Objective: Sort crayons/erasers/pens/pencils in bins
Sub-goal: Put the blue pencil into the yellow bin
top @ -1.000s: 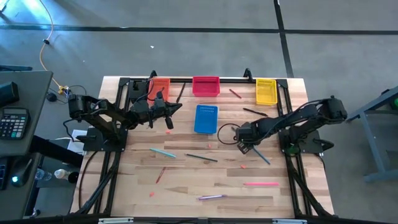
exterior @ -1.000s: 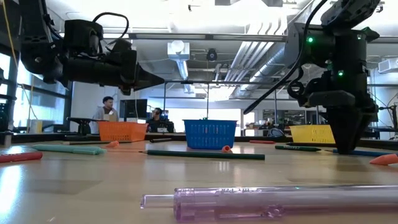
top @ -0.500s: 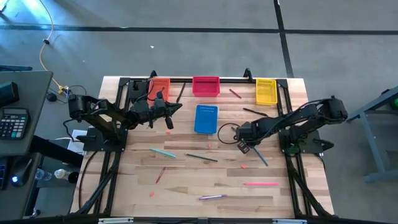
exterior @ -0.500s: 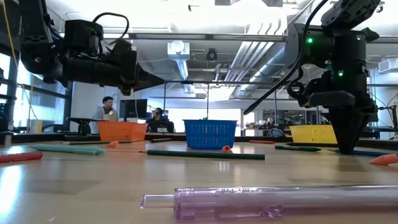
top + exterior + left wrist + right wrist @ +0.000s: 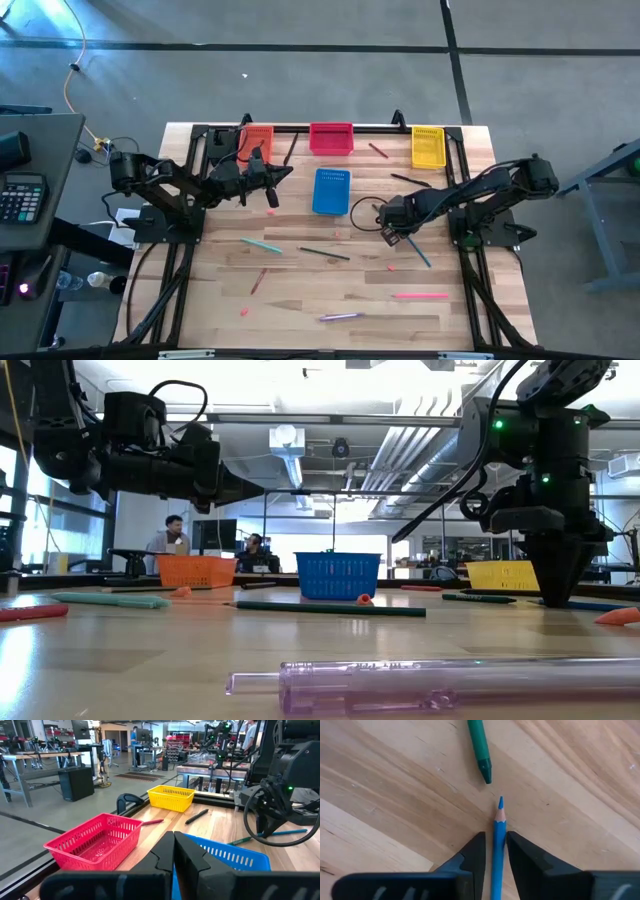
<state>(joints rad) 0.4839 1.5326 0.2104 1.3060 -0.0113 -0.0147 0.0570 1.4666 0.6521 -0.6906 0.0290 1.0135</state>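
- Three baskets (image 5: 331,138) line the table's (image 5: 300,300) far edge; a fourth (image 5: 331,191) sits before them.
- Pens, pencils (image 5: 323,253) scattered on the near half.

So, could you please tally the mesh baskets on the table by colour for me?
Orange basket: 1
Red basket: 1
Yellow basket: 1
Blue basket: 1
Total: 4

Grey floor (image 5: 300,80), ceiling ducts (image 5: 410,450), two seated people (image 5: 172,535), workbenches (image 5: 45,757) behind table.
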